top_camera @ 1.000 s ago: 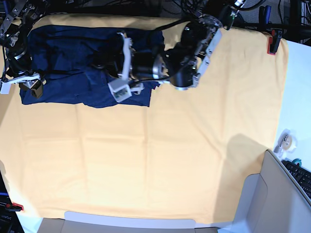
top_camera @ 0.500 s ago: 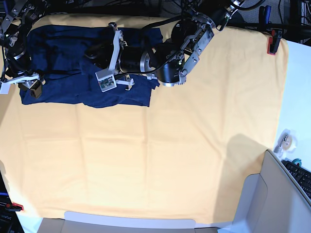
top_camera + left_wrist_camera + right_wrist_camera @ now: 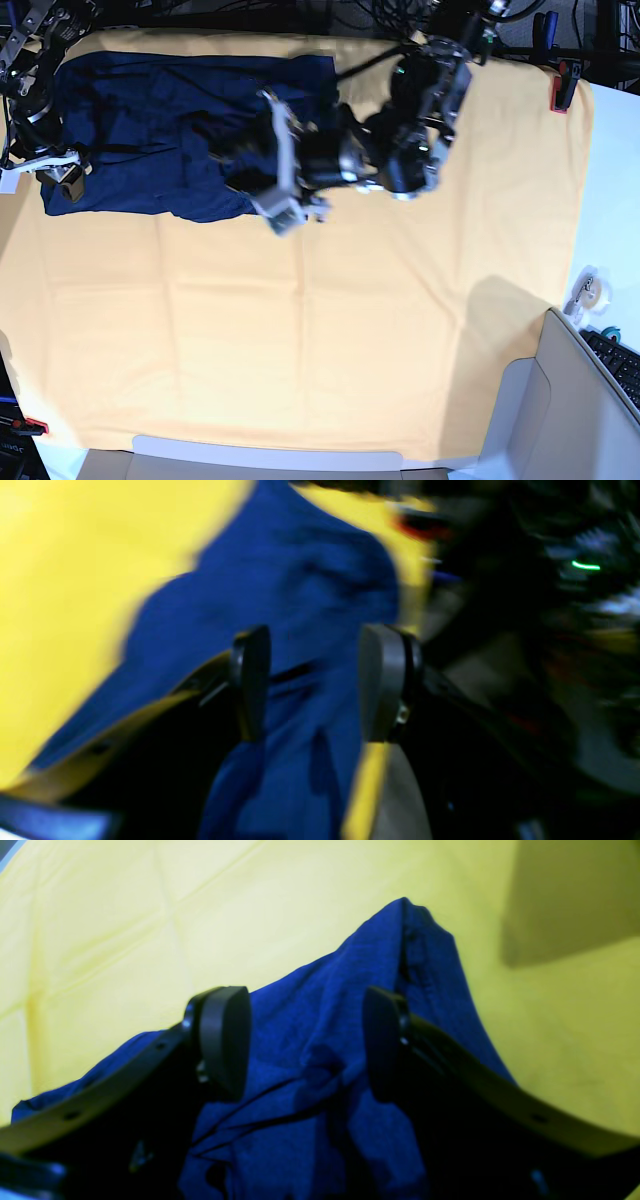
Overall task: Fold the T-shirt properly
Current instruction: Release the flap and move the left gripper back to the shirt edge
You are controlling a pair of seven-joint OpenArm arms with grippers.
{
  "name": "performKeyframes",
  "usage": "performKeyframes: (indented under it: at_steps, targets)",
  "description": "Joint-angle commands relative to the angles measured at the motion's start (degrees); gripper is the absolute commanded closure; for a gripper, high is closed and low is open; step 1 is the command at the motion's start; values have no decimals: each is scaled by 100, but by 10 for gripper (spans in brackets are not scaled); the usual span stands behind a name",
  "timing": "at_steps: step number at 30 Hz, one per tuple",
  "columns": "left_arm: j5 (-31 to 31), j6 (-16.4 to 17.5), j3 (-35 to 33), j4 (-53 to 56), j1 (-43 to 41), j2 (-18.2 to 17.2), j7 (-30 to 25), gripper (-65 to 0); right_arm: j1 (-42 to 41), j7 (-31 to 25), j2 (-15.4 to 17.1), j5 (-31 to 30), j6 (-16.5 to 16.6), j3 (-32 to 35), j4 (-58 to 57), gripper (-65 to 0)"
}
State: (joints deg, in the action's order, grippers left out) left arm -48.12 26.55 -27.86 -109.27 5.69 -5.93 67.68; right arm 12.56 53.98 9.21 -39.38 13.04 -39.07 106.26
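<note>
Counter [image 3: 400,330] is covered by a yellow cloth [image 3: 330,350], mostly bare; all the action sits at the far left corner of base view. Shirt [image 3: 140,120] lies there as a rough wide rectangle, part-folded, wrinkled, near edge uneven, so fold looks midway at best. Left arm [image 3: 410,130] reaches across over the shirt's right end, blurred in base and wrist views. Left hand [image 3: 312,680] is spread, pads [image 3: 250,680] apart with navy fabric showing between and below them; can't tell if they touch the cloth, nothing pinched that I can see. Likely placed there to take that end for the next fold. Right hand [image 3: 300,1040] hangs over the shirt's left end, also released, pads [image 3: 225,1040] open in the air well above the fabric [image 3: 405,940]; holding still, not closing on anything. Risk: thin fabric, a grab may take one layer only and drag the fold apart. Small stuff at the right edge: red clamp [image 3: 562,85], tape roll [image 3: 588,290], keyboard [image 3: 620,365].
</note>
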Motion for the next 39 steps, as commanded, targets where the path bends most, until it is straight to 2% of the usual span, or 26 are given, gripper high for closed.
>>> performKeyframes:
  at_steps: [1, 6, 10, 13, 15, 21, 30, 34, 36, 39]
  targets:
    - [-107, 14, 232, -84, -38, -88, -65, -279, -21, -127, 85, -76, 28, -36, 78, -349]
    - [-98, 14, 654, -57, -161, -642, -65, -279, -21, -127, 85, -76, 28, -36, 78, -349]
    - [-89, 14, 671, 110, -222, -853, -73, -279, -38, -127, 85, -76, 28, -27, 78, -349]
    - [-89, 14, 663, 444, -187, -862, -135, -279, -38, -127, 77, -76, 28, -1, 78, -349]
    - [-45, 14, 636, 637, -187, -862, -364, -279, -38, -127, 68, -76, 28, -1, 78, -349]
    - [702, 31, 627, 1006, -178, -835, -539, -279, -3, -127, 77, -76, 28, -1, 78, -349]
    - [755, 31, 627, 1437, -178, -826, -979, -279, -12, -118, 77, -76, 28, 8, 78, -349]
    - [755, 31, 320, 1446, -196, -826, -1155, -274, -12, -118, 77, -76, 28, 8, 78, -349]
    - [755, 31, 267, 1446, -222, -826, -1216, -237, -3, -118, 85, -76, 28, 8, 78, -349]
    - [737, 31, 214, 1437, -231, -765, -1225, -99, 6, -118, 85, -76, 28, 8, 78, -349]
